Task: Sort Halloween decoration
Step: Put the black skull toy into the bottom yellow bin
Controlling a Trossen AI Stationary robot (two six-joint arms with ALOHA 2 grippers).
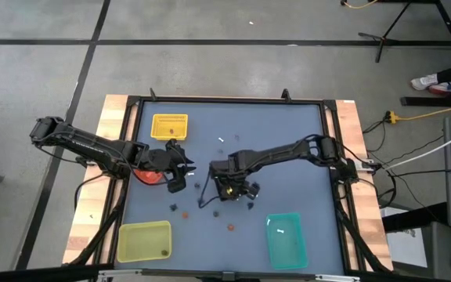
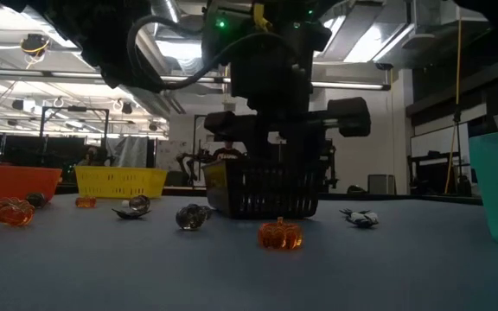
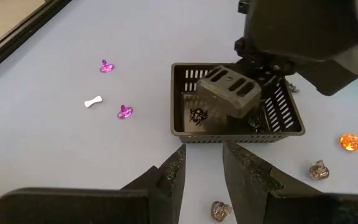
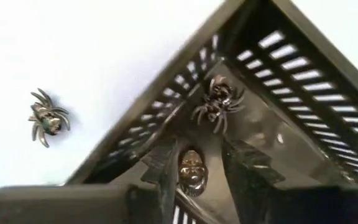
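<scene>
two dark arms reach over the blue-grey table [image 1: 304,137]. the right gripper [image 4: 194,171] is down inside the black basket [image 3: 291,124] near the middle of the table. between its two fingers sits a little dark mask trinket [image 4: 191,168]. the fingers are close on both sides of the mask, but i cannot tell if they pinch it. a dark spider [image 4: 218,102] lies in the basket corner just past the mask. another spider [image 4: 45,117] lies on the table outside the basket wall.

the left gripper [image 3: 202,168] waits just beside the basket, on the table's left half. its fingers stand a bit apart and hold nothing.

many tiny trinkets lie spread on the table. an orange pumpkin [image 2: 280,234] sits in front of the basket in the low view. two purple hats [image 3: 124,112] and a white bone [image 3: 92,102] lie off to one side of the basket. an orange one [image 3: 350,142] and a dark one [image 3: 319,170] lie near the basket's other end.

four more bins sit around the edges: a yellow basket [image 1: 170,125] at the far side, an orange bin [image 1: 149,175] under the left arm, a yellow-green tray [image 1: 143,241] and a teal tray [image 1: 286,239] at the near side.
</scene>
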